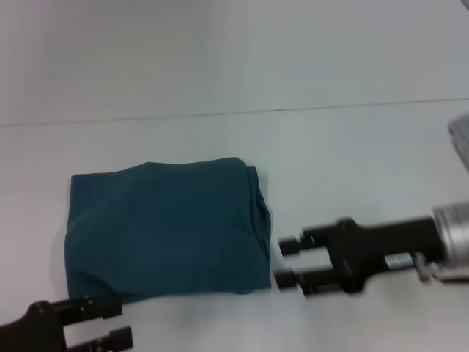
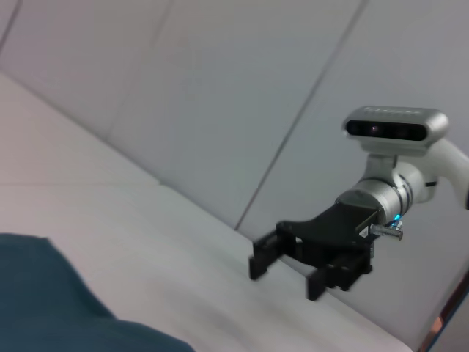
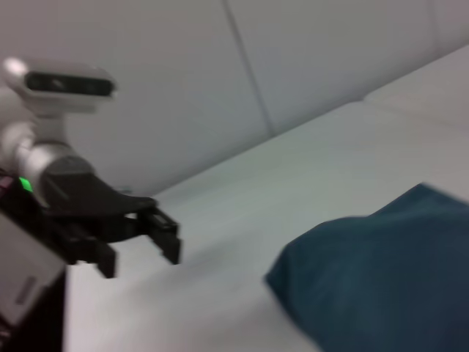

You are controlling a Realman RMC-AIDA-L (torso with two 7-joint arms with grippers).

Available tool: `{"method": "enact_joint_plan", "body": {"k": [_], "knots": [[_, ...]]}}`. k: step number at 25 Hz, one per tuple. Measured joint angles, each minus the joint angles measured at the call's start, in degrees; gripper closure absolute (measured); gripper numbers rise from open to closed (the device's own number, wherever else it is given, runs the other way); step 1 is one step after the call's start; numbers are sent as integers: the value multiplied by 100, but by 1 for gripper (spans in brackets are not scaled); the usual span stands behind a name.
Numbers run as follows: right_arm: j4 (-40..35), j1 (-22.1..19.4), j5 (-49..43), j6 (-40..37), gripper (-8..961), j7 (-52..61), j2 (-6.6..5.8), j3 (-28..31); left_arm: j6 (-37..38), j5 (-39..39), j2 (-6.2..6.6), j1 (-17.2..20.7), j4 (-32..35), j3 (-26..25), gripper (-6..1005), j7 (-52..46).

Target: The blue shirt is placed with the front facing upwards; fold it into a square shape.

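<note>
The blue shirt (image 1: 165, 227) lies folded into a rough square on the white table, plain teal side up, with its layered edges toward the right. No lettering shows. My right gripper (image 1: 280, 263) hovers open and empty just right of the shirt's right edge. At the bottom left my left gripper (image 1: 126, 323) is open and empty, just off the shirt's near left corner. The left wrist view shows a corner of the shirt (image 2: 44, 312) and the right gripper (image 2: 287, 273) beyond it. The right wrist view shows the shirt (image 3: 381, 282) and the left gripper (image 3: 139, 253).
The white table (image 1: 352, 161) has a seam line running across its far part. A grey ribbed object (image 1: 462, 136) pokes in at the right edge. Pale wall panels stand behind the table in both wrist views.
</note>
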Motion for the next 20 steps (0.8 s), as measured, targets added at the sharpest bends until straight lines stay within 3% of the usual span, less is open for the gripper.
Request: {"method": "enact_joint_plan", "body": {"k": [7, 14, 20], "knots": [[254, -591, -5, -534, 295, -715, 5, 12, 12, 144, -82, 145, -77, 214, 412, 695], [767, -457, -332, -540, 298, -802, 15, -8, -47, 665, 11, -200, -29, 402, 415, -187], [1189, -392, -1, -364, 298, -977, 30, 3, -314, 624, -20, -354, -141, 365, 418, -442]]}}
